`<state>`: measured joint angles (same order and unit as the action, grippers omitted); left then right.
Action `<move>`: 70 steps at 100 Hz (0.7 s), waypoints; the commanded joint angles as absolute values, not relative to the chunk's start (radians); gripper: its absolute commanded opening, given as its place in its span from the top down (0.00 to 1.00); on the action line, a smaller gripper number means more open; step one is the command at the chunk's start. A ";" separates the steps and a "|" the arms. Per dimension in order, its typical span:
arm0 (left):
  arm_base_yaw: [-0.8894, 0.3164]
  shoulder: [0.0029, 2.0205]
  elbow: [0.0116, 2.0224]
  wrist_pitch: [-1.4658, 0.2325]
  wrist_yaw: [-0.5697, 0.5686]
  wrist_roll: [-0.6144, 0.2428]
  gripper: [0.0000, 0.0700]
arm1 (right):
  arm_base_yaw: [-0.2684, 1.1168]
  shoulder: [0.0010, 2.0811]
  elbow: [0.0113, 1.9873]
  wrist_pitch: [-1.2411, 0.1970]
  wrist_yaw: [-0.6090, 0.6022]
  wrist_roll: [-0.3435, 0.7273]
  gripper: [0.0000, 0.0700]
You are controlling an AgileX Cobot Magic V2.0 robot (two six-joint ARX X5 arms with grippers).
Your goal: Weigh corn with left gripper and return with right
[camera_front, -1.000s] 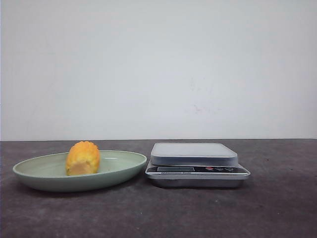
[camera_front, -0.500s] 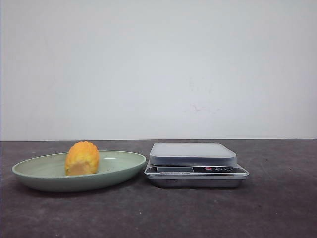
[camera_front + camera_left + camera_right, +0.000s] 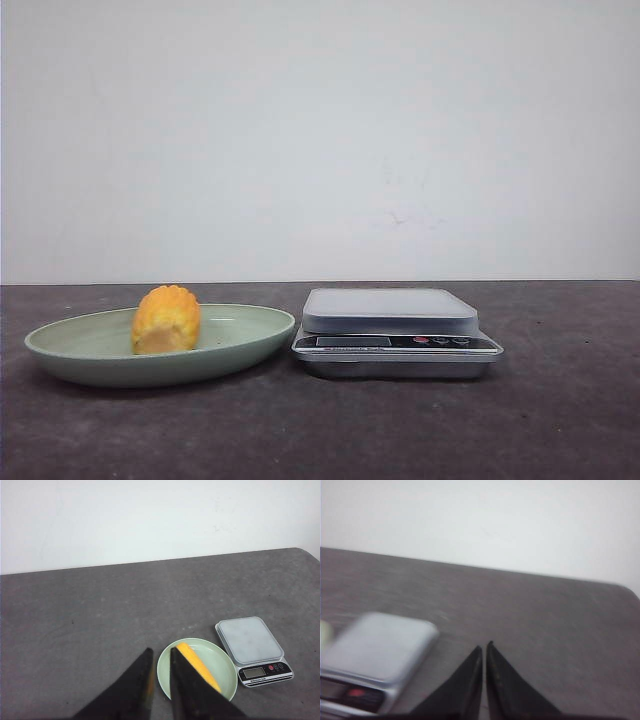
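So far nothing has been lifted: the stubby yellow-orange piece of corn cob (image 3: 166,318) lies in the shallow pale-green oval plate (image 3: 250,345) on the dark grey bench (image 3: 560,420), with the silver digital kitchen scale (image 3: 396,330) just beside the plate on its right, its pale weighing platform bare.

From the left wrist view, the left claw (image 3: 159,655) hangs high above the bench with its two dark fingers drawn nearly together, only a narrow slit between them and nothing held. The corn (image 3: 199,666) sits partly hidden behind one fingertip, but the claw is still well short of the plate (image 3: 227,670). The right claw (image 3: 483,649) is likewise closed to a thin gap and empty, hovering beside the scale (image 3: 375,650); that view is blurred.

The step in hand is judged to be the left arm's approach to the corn. To do it well, the fingers should spread wider than the cob before descending, then come down centred on it and close across its kernelled sides, not its cut ends, so it cannot roll out. Descent should stop short of the plate's floor, and the fingertips should clear the raised rim. The right arm would do best to stay clear of the platform.
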<state>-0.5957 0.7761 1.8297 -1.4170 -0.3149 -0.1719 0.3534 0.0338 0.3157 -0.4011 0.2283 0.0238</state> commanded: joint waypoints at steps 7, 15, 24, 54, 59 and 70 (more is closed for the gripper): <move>-0.602 0.783 1.853 -1.397 -0.317 -0.174 0.98 | 0.199 0.006 0.185 -0.300 0.167 0.039 0.99; -0.602 0.783 1.853 -1.397 -0.317 -0.174 0.98 | 0.133 0.004 0.127 -0.243 0.157 0.059 0.99; -0.601 0.783 1.853 -1.397 -0.317 -0.174 0.98 | 0.086 0.004 0.086 -0.200 0.157 0.095 0.99; -0.601 0.783 1.853 -1.398 -0.317 -0.174 0.98 | 0.045 0.004 0.023 -0.197 0.129 0.104 0.99; -0.602 0.783 1.853 -1.398 -0.317 -0.174 0.98 | 0.042 0.004 0.021 -0.188 0.130 0.099 0.99; -0.602 0.783 1.853 -1.398 -0.317 -0.174 0.98 | 0.027 0.004 0.013 -0.172 0.122 0.091 0.99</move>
<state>-0.5961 0.7761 1.8297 -1.4170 -0.3149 -0.1719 0.0383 0.0063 0.0231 -0.1822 0.1299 0.0902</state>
